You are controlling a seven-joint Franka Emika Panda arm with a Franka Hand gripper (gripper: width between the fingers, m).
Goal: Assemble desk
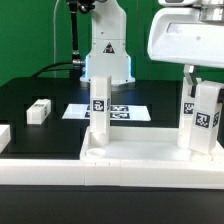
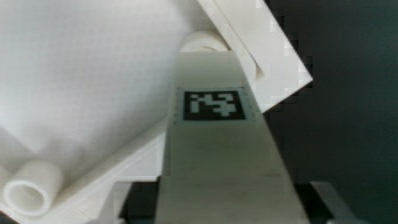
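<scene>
The white rimmed desk panel (image 1: 130, 158) lies flat at the front. One tagged white leg (image 1: 100, 103) stands upright on its left part. My gripper (image 1: 203, 95) comes down from the upper right and is shut on a second tagged leg (image 1: 206, 118), which stands upright at the panel's right end. In the wrist view this leg (image 2: 217, 110) runs out from between my fingers (image 2: 338, 200), tag facing the camera, with the panel (image 2: 89, 100) behind it and a round white boss (image 2: 32, 192) at its edge. Whether the leg's foot is seated in the panel is hidden.
A loose white leg (image 1: 38, 111) lies on the black table at the exterior view's left. Another white part (image 1: 5, 137) sits at the left edge. The marker board (image 1: 125, 112) lies behind the panel, in front of the robot base (image 1: 105, 55).
</scene>
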